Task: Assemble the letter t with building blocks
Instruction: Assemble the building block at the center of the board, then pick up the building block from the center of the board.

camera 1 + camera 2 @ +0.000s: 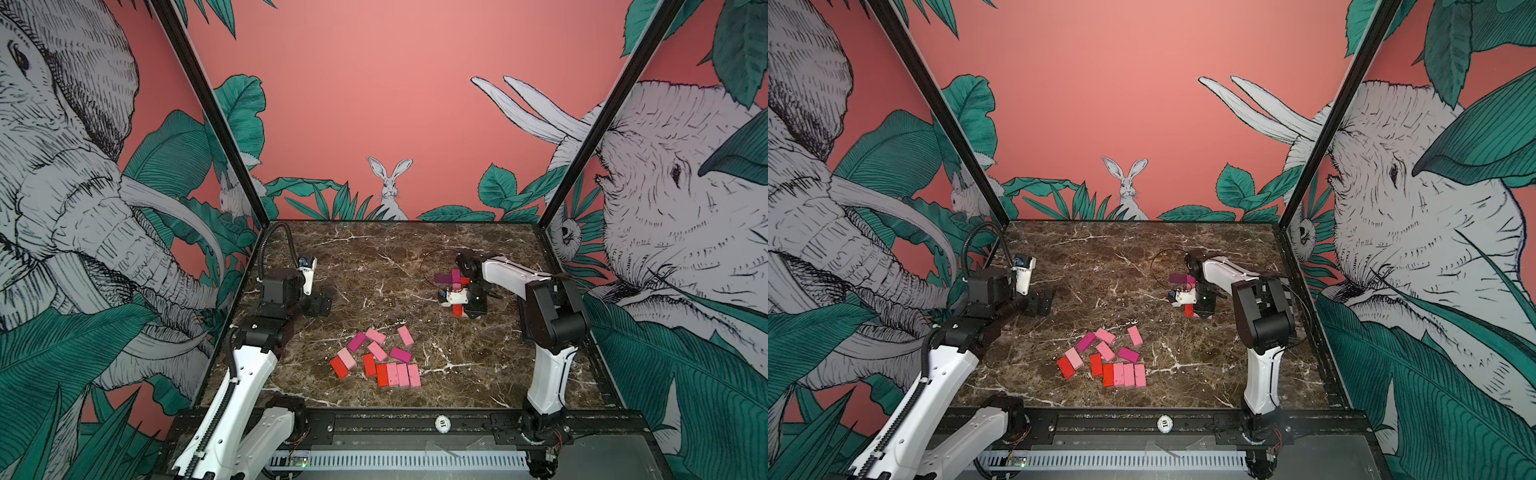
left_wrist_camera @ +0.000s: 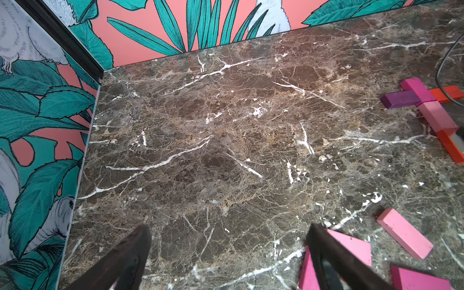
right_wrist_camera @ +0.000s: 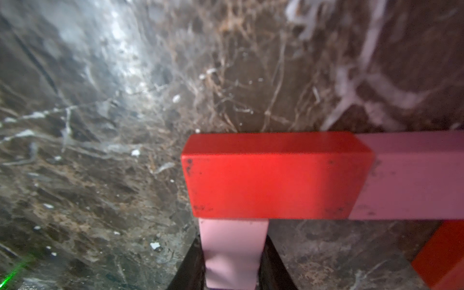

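The building blocks form a partial letter at the back right: a dark purple block (image 2: 399, 99), a magenta one (image 2: 416, 89), a red arm (image 2: 449, 93), then a pale pink block (image 3: 414, 175) and a red block (image 3: 273, 180) as the stem. My right gripper (image 3: 233, 263) is opening around another pale pink block (image 3: 233, 241), whose end sits against the red stem block's side near its free end. In a top view that gripper (image 1: 467, 312) stands low over the stem's near end. My left gripper (image 2: 229, 241) hangs open over bare marble, holding nothing.
Several loose red, pink and magenta blocks (image 1: 378, 359) lie scattered at the front middle of the marble table (image 1: 374, 257). Walls close in the table on three sides. A thin black cable (image 1: 432, 259) loops beside the letter.
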